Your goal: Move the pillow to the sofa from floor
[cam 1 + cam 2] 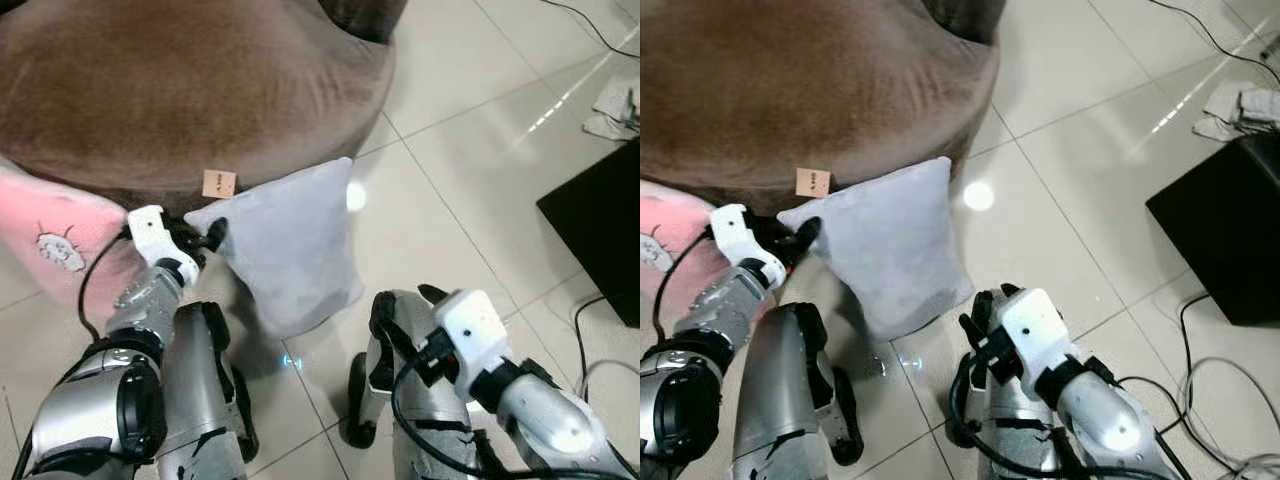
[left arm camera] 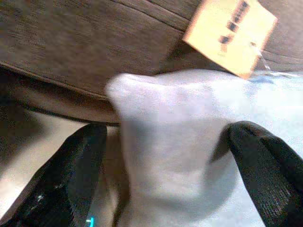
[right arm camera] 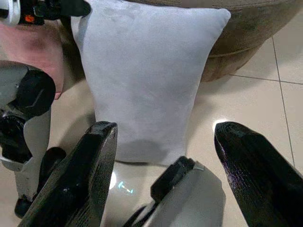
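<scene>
A grey pillow (image 1: pixel 290 245) stands upright on the tiled floor and leans against the front of the round brown sofa (image 1: pixel 180 80). My left gripper (image 1: pixel 202 240) is at the pillow's upper left corner. It is open, with that corner (image 2: pixel 161 123) between its two black fingers (image 2: pixel 61 179). My right gripper (image 1: pixel 405 300) hangs open just off the pillow's lower right edge, well above the floor. In the right wrist view its fingers (image 3: pixel 80 175) are spread wide, facing the pillow (image 3: pixel 147 80) without touching it.
A pink pillow (image 1: pixel 50 240) lies against the sofa on the left. A paper tag (image 1: pixel 218 183) is tied to the grey pillow's top edge. A black box (image 1: pixel 600 220) and cables (image 1: pixel 590 350) lie on the right. My own legs (image 1: pixel 200 380) stand close to the grey pillow.
</scene>
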